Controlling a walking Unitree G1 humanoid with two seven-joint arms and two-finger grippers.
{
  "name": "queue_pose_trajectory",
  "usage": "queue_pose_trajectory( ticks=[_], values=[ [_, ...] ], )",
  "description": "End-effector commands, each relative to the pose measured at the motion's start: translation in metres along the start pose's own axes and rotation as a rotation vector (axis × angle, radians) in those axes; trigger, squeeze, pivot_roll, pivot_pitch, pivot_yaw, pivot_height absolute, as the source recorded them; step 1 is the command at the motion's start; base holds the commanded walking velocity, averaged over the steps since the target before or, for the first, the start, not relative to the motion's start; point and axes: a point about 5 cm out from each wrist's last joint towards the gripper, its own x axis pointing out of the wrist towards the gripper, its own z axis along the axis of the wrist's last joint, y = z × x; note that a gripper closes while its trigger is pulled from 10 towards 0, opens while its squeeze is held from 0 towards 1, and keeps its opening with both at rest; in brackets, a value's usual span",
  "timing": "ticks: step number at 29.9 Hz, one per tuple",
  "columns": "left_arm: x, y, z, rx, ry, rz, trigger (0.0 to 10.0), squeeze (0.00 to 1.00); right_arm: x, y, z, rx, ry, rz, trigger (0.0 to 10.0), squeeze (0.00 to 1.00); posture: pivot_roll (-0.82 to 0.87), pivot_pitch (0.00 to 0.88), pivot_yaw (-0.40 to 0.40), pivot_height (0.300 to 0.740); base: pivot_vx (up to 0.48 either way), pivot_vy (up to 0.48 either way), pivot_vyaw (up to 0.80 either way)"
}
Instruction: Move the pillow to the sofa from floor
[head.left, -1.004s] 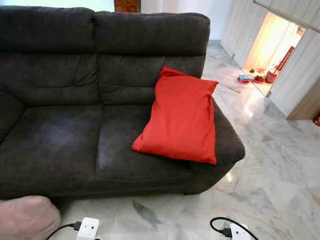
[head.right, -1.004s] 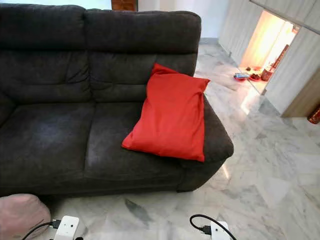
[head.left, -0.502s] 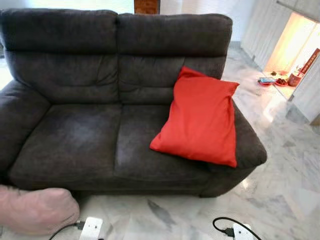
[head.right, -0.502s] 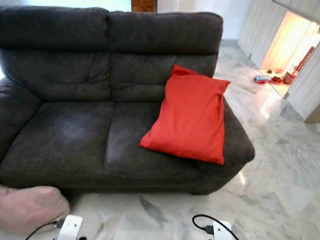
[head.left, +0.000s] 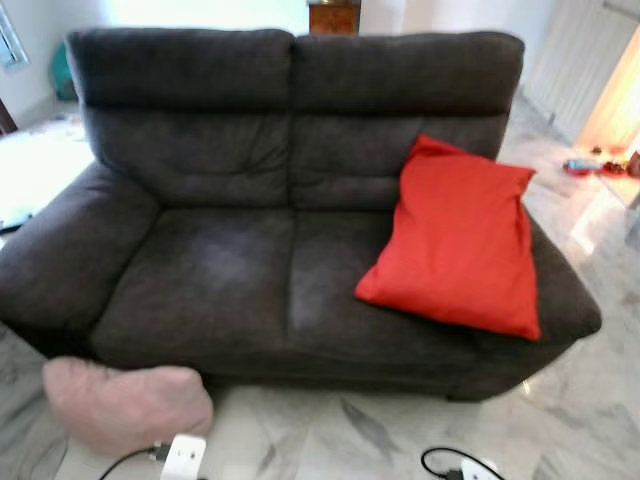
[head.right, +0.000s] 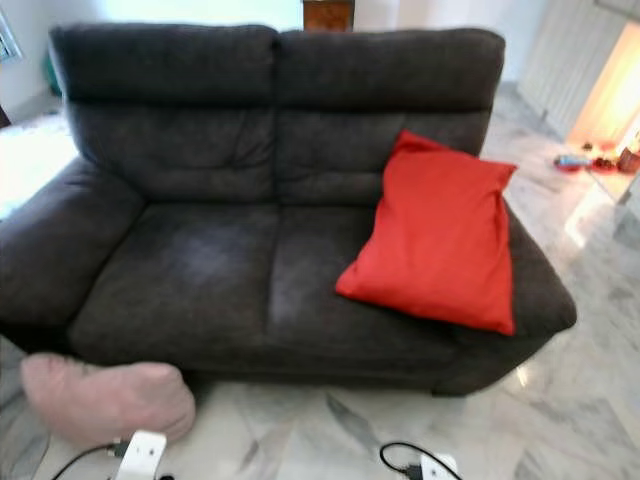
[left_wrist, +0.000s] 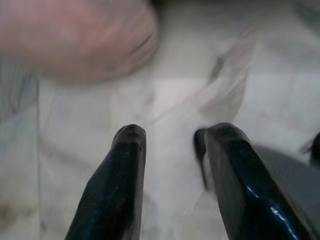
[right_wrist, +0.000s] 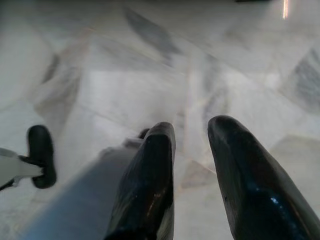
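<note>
View swung left since earlier, sofa (head.left: 250, 250) unmoved | pink pillow (head.left: 125, 405) seen on floor (head.left: 380, 440) before sofa's left front | left gripper (left_wrist: 170, 142), right gripper (right_wrist: 192, 135): fingers held apart, nothing gripped.

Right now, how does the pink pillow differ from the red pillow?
The pink pillow lies on the marble floor by the front left corner of the sofa; the red pillow is up on the seat, leaning against the right armrest. The pink one is pale and slumped into a rounded lump; the red one is bright and keeps a flatter, rectangular shape. Both are soft, plain-coloured pillows, and neither is being held.
</note>
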Motion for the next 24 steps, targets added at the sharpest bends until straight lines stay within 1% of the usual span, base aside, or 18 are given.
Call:
queue_pose_trajectory(
  ticks=[1, 3, 24],
  values=[
    [-0.0026, 0.0013, -0.0106, 0.013, 0.036, -0.002, 10.0, 0.0, 0.0013, 0.0045, 0.0057, 0.006, -0.019, 0.013, 10.0, 0.0, 0.01, 0.0, -0.046, 0.74, 0.0, 0.334, 0.0],
    [-0.0027, 0.0018, -0.0111, 0.013, 0.037, -0.002, 10.0, 0.0, 0.0013, 0.0043, 0.0053, 0.024, -0.019, 0.012, 10.0, 0.0, 0.01, 0.0, -0.046, 0.74, 0.0, 0.336, 0.0],
    [-0.0018, 0.0013, -0.0071, 0.009, 0.02, 0.0, 10.0, 0.0, 0.0013, 0.0036, 0.0062, 0.042, -0.024, 0.012, 10.0, 0.0, 0.02, 0.0, -0.053, 0.74, 0.0, 0.335, 0.0]
  ],
)
